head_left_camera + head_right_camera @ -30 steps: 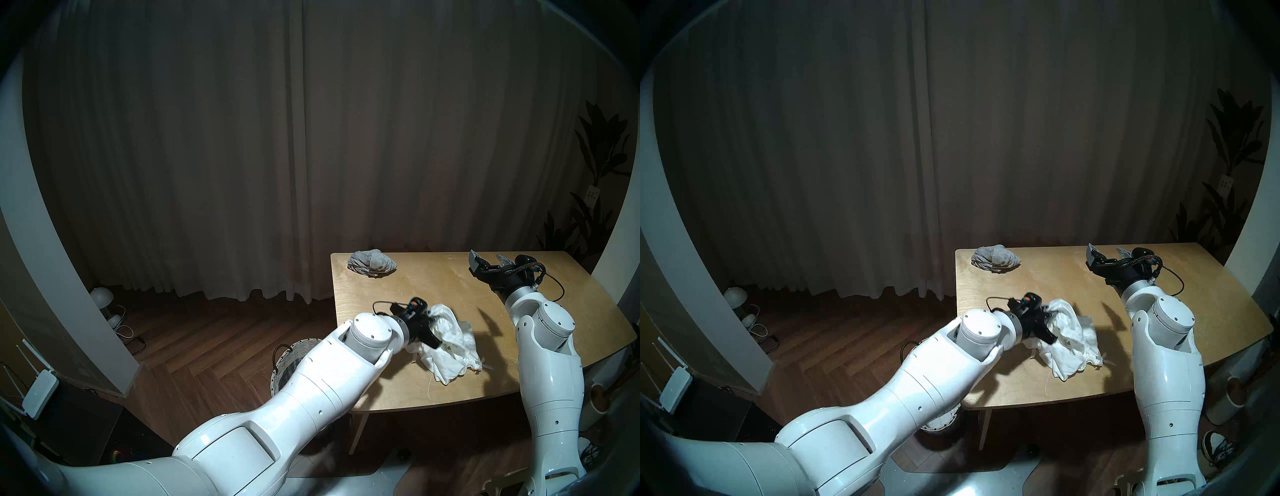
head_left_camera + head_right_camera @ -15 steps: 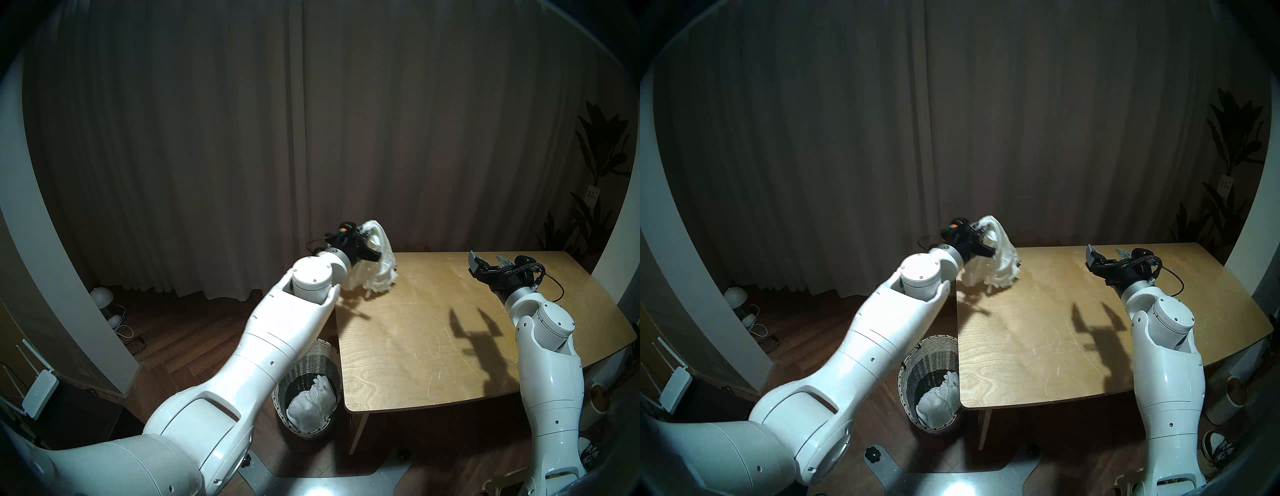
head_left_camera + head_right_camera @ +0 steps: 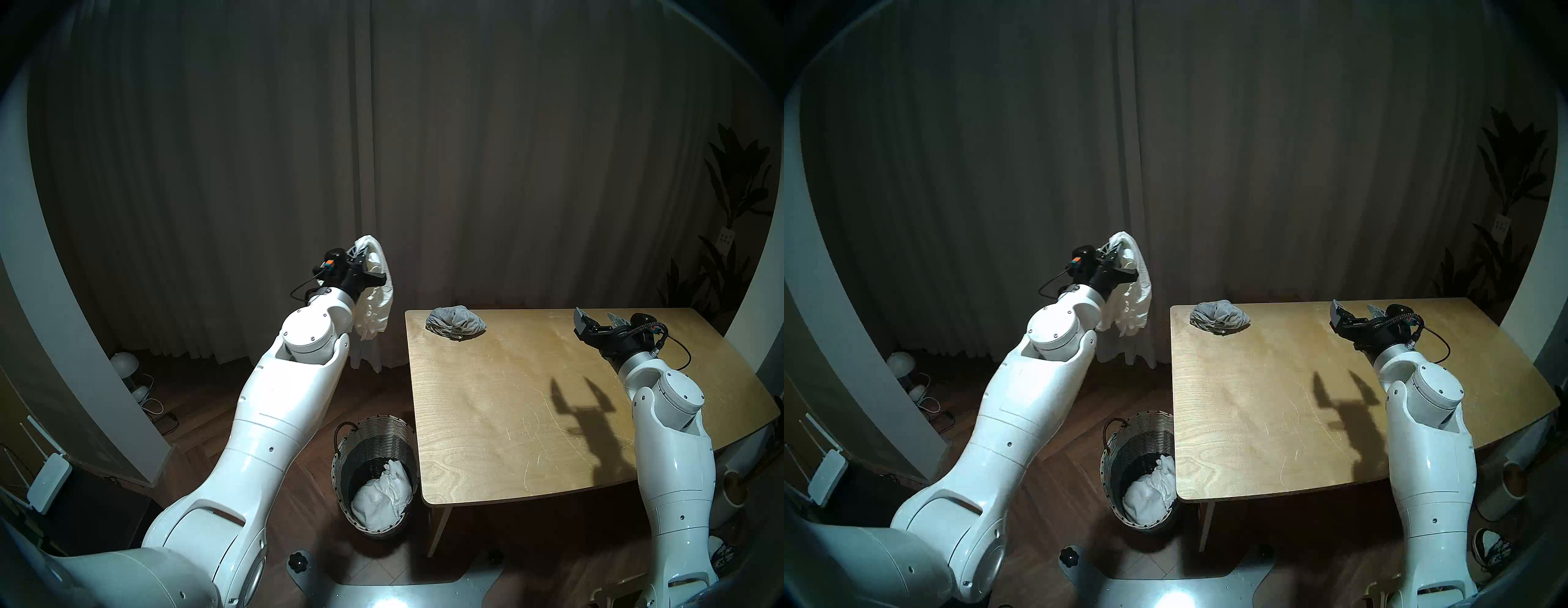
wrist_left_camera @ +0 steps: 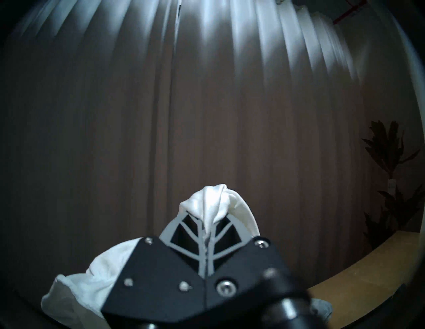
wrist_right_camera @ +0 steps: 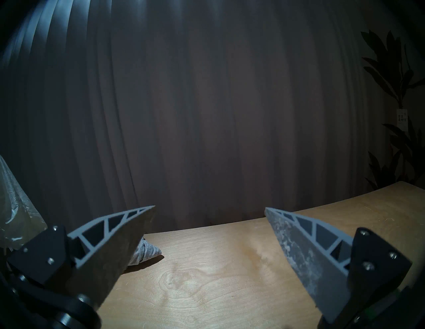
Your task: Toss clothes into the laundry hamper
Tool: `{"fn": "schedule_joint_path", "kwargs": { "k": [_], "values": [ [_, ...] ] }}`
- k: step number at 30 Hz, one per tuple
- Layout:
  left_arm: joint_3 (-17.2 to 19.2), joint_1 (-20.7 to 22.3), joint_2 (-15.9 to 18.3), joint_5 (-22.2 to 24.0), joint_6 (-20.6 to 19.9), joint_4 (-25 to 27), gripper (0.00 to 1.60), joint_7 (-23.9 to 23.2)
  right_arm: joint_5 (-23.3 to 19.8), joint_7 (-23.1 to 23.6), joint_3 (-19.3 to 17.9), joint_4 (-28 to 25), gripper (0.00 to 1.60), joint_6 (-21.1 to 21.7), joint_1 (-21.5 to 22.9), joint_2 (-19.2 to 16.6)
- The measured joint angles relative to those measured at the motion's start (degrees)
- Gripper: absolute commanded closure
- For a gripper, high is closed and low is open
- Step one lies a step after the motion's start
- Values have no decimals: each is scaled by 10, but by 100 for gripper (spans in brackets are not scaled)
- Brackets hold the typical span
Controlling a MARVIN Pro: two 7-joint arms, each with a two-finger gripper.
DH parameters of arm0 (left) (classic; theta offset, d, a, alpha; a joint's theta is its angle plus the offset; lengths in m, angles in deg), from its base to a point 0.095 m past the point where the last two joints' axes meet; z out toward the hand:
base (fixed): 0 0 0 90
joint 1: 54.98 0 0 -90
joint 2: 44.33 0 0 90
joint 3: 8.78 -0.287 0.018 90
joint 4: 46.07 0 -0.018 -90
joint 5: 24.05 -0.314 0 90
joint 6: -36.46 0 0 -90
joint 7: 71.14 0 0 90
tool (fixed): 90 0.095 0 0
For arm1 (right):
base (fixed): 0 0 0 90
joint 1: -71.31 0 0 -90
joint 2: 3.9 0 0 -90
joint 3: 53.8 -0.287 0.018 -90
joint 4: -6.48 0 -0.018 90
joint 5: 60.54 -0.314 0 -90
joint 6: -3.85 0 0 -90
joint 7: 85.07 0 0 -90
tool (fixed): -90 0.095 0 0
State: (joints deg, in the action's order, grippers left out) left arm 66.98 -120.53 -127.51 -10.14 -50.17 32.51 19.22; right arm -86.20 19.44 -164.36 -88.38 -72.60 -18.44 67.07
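**Curtained room, cloth aloft**

Dark curtains (image 3: 466,170) back a thin white cloth garment (image 3: 375,293) pinched in the left gripper (image 4: 208,232), off the wooden table's (image 3: 530,424) left edge. A second white garment (image 3: 384,494) lies in the woven wicker hamper (image 3: 373,433); a grey knit garment (image 3: 456,322) sits at the far-left corner. The right gripper (image 5: 209,210) gapes, empty. No writing legible.

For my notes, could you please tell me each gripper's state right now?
Left gripper: shut on the white garment.
Right gripper: open, holding nothing.
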Motion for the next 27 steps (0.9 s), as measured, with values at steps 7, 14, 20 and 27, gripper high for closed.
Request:
{"fn": "schedule_joint_path", "kwargs": {
  "k": [7, 14, 20, 27],
  "values": [
    [16, -61, 34, 12, -25, 30, 160, 39, 0, 0, 0, -1, 0, 0, 0, 0],
    [11, -122, 50, 19, -46, 42, 160, 65, 1, -3, -1, -2, 0, 0, 0, 0],
    [9, -143, 44, 25, -47, -7, 160, 80, 2, -8, -1, -3, 0, 0, 0, 0],
    [11, -136, 34, 38, -31, -104, 160, 82, 2, -13, 0, -4, 0, -1, -1, 0]
  ]
}}
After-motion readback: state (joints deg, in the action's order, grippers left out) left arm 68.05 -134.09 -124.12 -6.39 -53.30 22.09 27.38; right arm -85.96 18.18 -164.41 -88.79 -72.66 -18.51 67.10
